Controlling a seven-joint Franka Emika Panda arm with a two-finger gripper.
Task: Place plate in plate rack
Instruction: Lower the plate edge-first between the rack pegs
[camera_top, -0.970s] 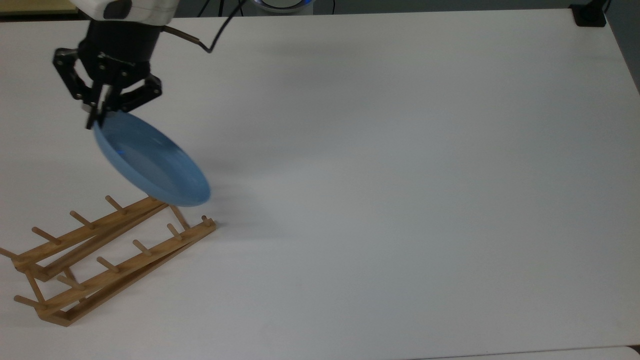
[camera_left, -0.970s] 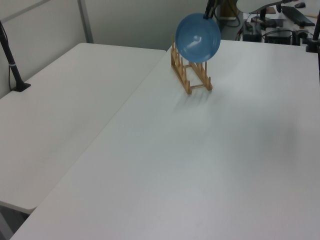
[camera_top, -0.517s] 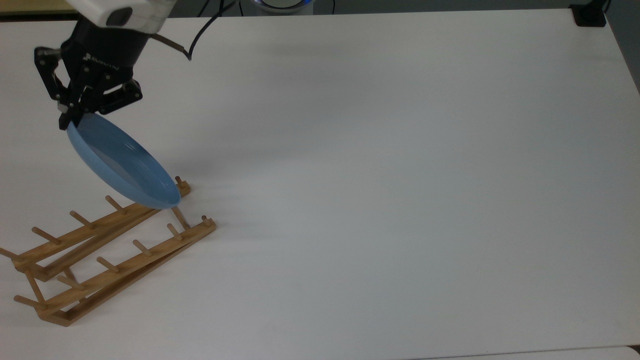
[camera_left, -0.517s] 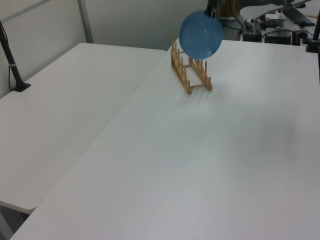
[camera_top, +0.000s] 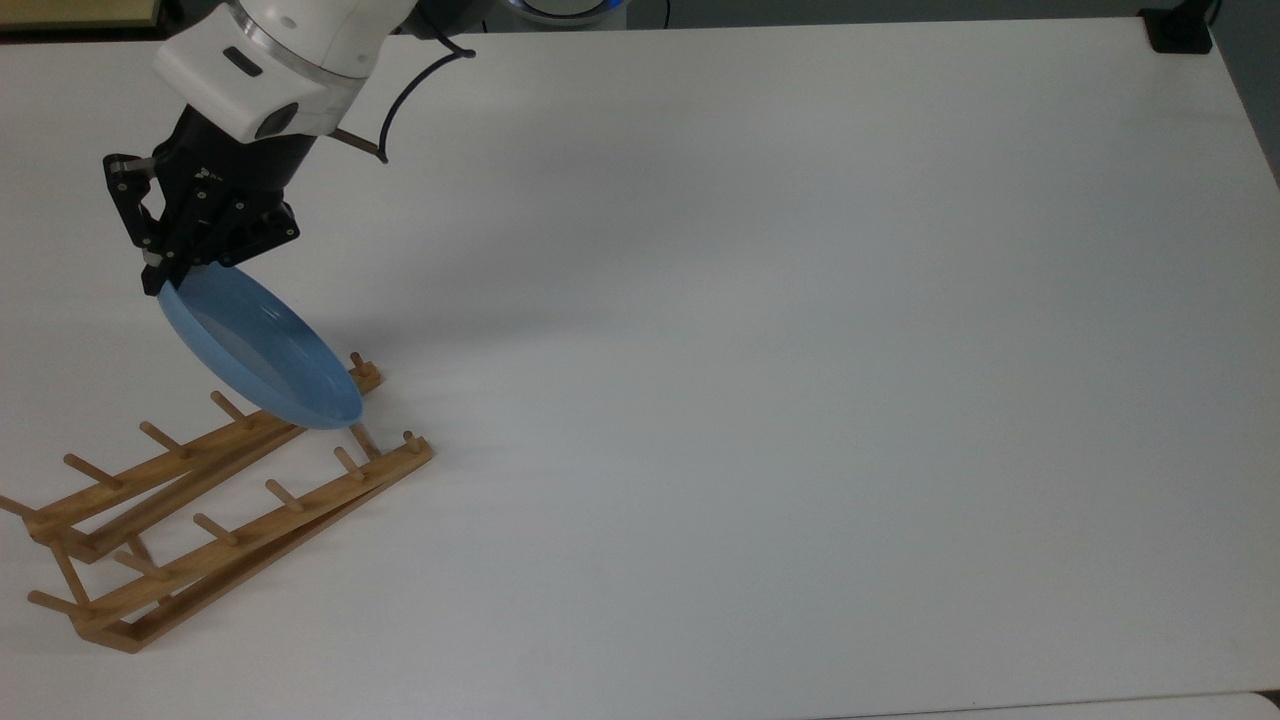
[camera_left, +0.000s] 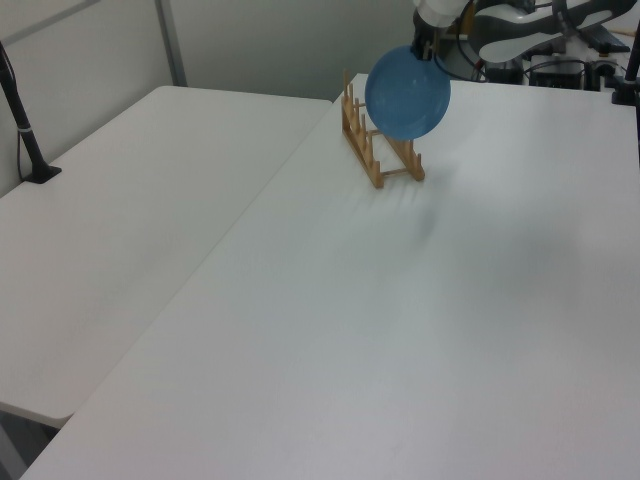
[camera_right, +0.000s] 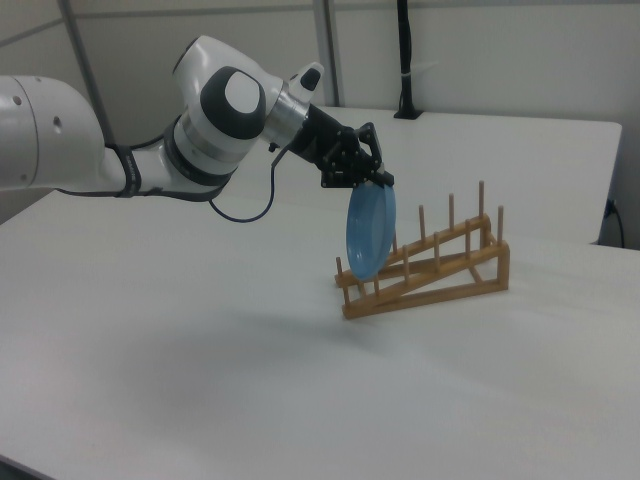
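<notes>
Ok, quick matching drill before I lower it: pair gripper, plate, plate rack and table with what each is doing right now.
Things:
1. gripper
2. plate
3. plate rack
4. table

States:
A. stands on the table, its slots hold nothing
B. hangs on edge over the rack's low end
C. white, bears the rack
D. pinches the plate's upper rim

Pairs: 1-D, 2-B, 3-A, 4-C

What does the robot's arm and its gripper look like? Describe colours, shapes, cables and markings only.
The arm is built of glossy white rounded segments with a grey disc-shaped joint cap. A thin black cable loops beside the wrist. The gripper is black, an angular linkage frame with small white lettering on its body.
</notes>
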